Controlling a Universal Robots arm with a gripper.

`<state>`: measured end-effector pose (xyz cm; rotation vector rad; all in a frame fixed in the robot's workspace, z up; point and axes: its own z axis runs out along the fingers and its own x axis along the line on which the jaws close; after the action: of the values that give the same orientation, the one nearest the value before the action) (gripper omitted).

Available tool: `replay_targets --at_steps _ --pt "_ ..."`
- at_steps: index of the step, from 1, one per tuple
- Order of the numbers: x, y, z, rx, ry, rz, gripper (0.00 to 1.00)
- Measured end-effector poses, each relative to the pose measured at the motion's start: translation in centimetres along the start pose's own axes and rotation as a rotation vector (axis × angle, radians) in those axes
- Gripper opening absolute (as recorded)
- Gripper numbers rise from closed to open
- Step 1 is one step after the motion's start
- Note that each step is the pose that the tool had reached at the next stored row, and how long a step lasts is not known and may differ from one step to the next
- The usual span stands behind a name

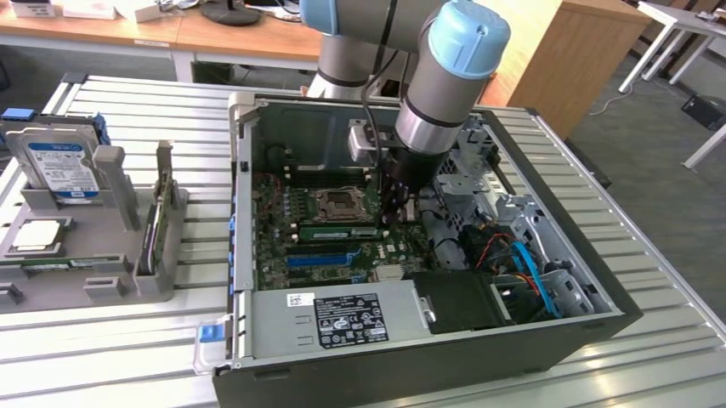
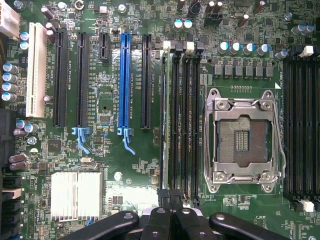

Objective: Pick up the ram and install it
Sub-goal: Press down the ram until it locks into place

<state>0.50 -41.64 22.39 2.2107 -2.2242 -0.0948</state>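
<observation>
From my desk I judge this as the install step, not the pickup: the gripper (image 1: 392, 212) is down inside the computer case (image 1: 238, 170), and the ram (image 1: 335, 231) stands on edge in a memory slot just beside the processor socket (image 1: 337, 204). In the wrist view the fingers (image 2: 159, 220) are clenched together in line with that stick (image 2: 169, 120), which sits in the outermost slot of the bank, on the side toward the long blue slot (image 2: 124, 80). Seating it, I reckon, calls for straight, even pressure and for the white clips (image 2: 170, 46) at the slot end to catch. I cannot tell whether the fingers pinch the stick's top edge or merely bear on it; the contact is hidden beneath them, and the arm blocks that end in the exterior view
</observation>
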Motion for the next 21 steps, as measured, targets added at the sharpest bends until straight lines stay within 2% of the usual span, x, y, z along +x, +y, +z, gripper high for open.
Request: replay_targets --at_steps 16,21 --pt "0.00 -0.01 0.08 0.0001 -0.0003 0.000 0.11" --pt "-0.03 0.03 -0.65 0.0001 -0.0001 0.000 0.11"
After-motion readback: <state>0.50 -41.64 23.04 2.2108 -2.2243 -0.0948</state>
